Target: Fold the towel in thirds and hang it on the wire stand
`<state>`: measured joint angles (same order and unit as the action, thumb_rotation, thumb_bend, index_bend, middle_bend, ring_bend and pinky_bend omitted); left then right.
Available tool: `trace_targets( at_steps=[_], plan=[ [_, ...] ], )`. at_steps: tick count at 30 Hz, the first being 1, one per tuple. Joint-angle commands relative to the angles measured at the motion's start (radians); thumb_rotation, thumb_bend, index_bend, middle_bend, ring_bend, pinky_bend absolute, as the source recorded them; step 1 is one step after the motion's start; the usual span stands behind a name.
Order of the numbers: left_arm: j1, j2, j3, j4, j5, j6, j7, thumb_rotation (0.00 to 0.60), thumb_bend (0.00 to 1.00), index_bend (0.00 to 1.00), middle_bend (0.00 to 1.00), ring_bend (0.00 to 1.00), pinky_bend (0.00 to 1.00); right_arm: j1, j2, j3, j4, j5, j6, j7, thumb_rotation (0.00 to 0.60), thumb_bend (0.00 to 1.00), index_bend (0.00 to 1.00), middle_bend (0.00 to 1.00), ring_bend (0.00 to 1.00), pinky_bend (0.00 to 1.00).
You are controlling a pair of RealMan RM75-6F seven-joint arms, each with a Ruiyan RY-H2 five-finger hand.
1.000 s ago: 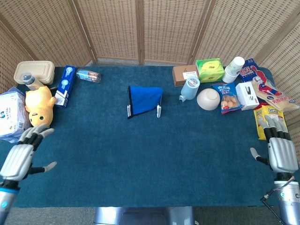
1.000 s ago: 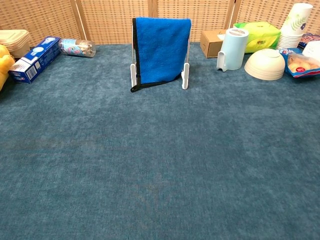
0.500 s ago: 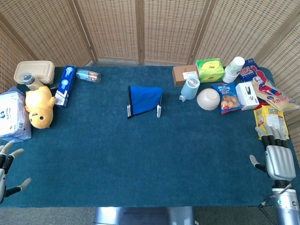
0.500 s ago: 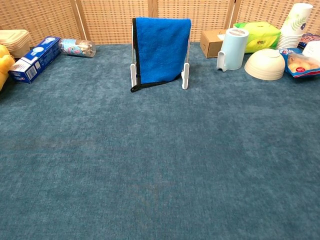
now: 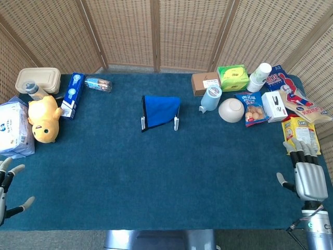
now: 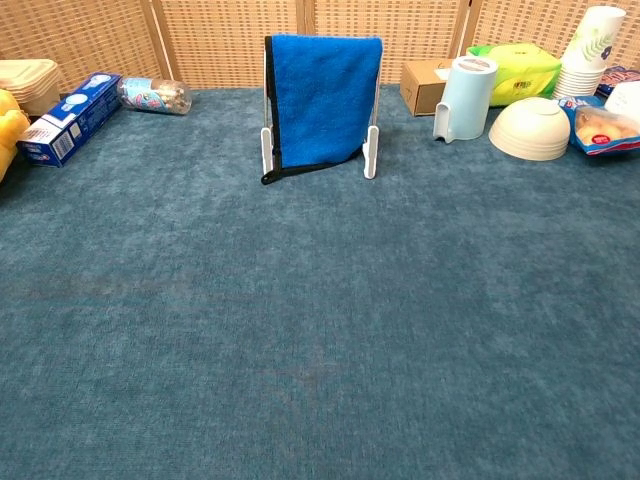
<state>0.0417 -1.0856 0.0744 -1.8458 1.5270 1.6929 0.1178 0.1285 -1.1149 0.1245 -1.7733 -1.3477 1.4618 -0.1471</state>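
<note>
Towel hangs folded over the stand, blue, draped across the top wire and down the front, near the back middle of the worktop. In the chest view the towel covers most of the stand; its black-edged lower corner reaches the cloth by the stand's left foot.

Left hand shows only partly at the near left edge of the head view, fingers spread wide, holding nothing. Right hand sits at the near right edge, back of the hand up, fingers straight and slightly apart, thumb out to the side, also holding nothing. Both hands are well apart from the towel; the chest view shows neither.

Along the left edge lie a yellow plush, a blue box and a lidded container. To the right of the stand stand a pale blue jug, a bowl, a cup stack and snack packets.
</note>
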Motion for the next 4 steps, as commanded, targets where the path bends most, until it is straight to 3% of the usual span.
trace_targets(
  at_steps=[1, 4],
  plan=[
    [0.004, 0.003, -0.005, -0.005, 0.004, 0.001, 0.005, 0.6, 0.21, 0.21, 0.06, 0.0, 0.0, -0.002, -0.001, 0.0, 0.005, -0.001, 0.001, 0.007, 0.6, 0.25, 0.1, 0.05, 0.0, 0.0],
    [0.008, 0.004, -0.01, -0.007, 0.005, 0.002, 0.009, 0.6, 0.21, 0.21, 0.06, 0.0, 0.0, -0.003, -0.003, 0.0, 0.009, 0.0, -0.002, 0.011, 0.6, 0.25, 0.1, 0.05, 0.0, 0.0]
  ],
)
